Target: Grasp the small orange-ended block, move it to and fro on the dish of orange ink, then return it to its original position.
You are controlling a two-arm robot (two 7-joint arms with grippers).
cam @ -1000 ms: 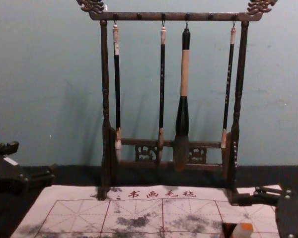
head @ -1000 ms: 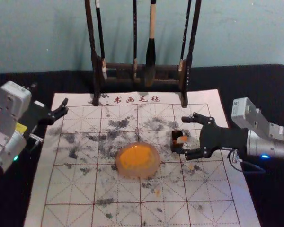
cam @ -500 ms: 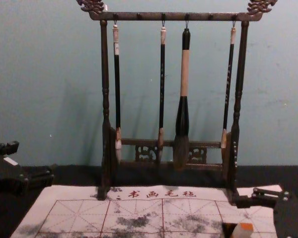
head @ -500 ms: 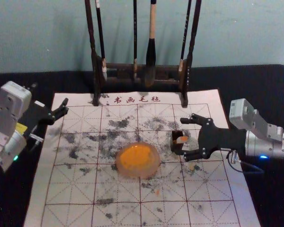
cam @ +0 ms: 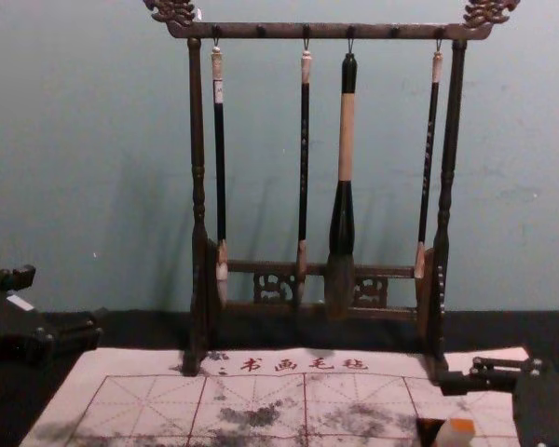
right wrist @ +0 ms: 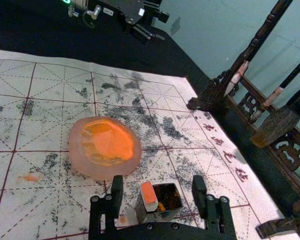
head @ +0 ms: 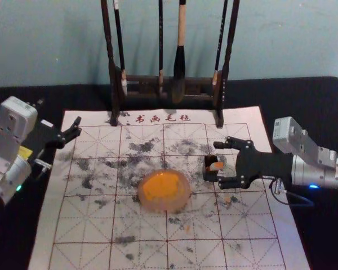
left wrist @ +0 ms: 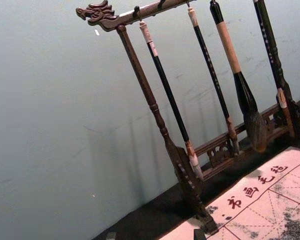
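The right gripper (head: 218, 163) is open at the right of the mat (head: 90, 225), its two fingers standing apart on either side of the small box (right wrist: 162, 216); it grips nothing, and the small block (right wrist: 149, 195) lies between the fingers' lines, at the box's side nearer the dish (right wrist: 77, 157), orange end up; the block's lower part is hidden by the box wall or too murky to tell, so I cannot say how deep it sits; in the head view the nearer finger's dark tip merges with the box's dark corner, and whether they touch I cannot tell.

The dish, holding orange ink (head: 162, 185), rests on the mat to the left of the box and well apart from the left gripper (head: 59, 121), which is parked at the mat's left edge with its fingers spread and nothing in them; the chest view cuts off much of both hands and catches just the block's upper part, low at the right.

Behind stands a wooden rack (cam: 197, 186) with four hanging brushes (cam: 346, 140); its top is cut off in the head view, as is the mat's near edge.
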